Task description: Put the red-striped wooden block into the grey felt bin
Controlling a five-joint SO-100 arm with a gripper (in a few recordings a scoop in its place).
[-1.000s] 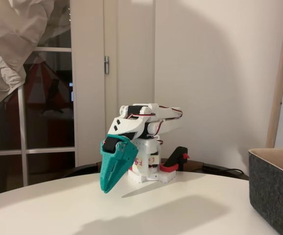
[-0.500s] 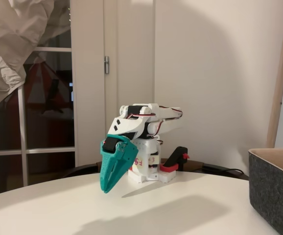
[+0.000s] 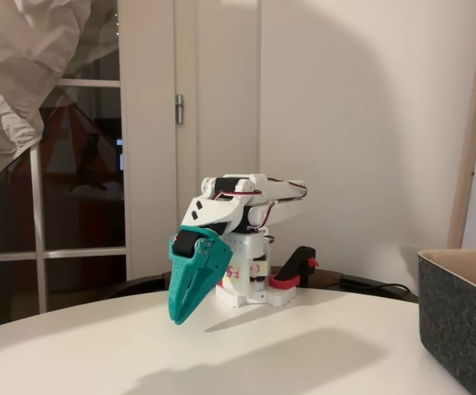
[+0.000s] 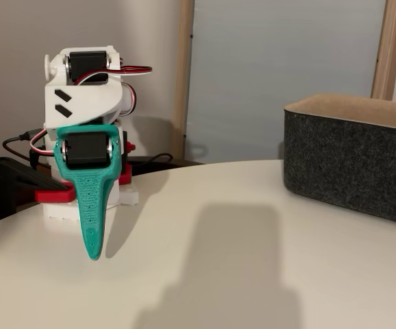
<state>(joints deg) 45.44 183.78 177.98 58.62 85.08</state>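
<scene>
My teal two-finger gripper (image 3: 178, 317) sits pinched closed and empty, well left of the dark grey felt bin (image 4: 349, 161), no block visible; I'd guess it's light, rigid, grabbed across its sides.

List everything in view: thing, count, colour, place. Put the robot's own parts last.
table: one, white, round-edged, under everything.
grey felt bin: one, dark grey walls with pale beige rim, on the table at the right edge in both fixed views.
clamp: one, black and red, at the arm's base on the table's far edge.
cable: one, black, behind the table.
door: one, white frame with glass panes, left in a fixed view.
cloth: one, whitish, hanging top left.
arm: one, white, folded over its base.
tool: one, teal, pointing down, shut, holding nothing.
</scene>
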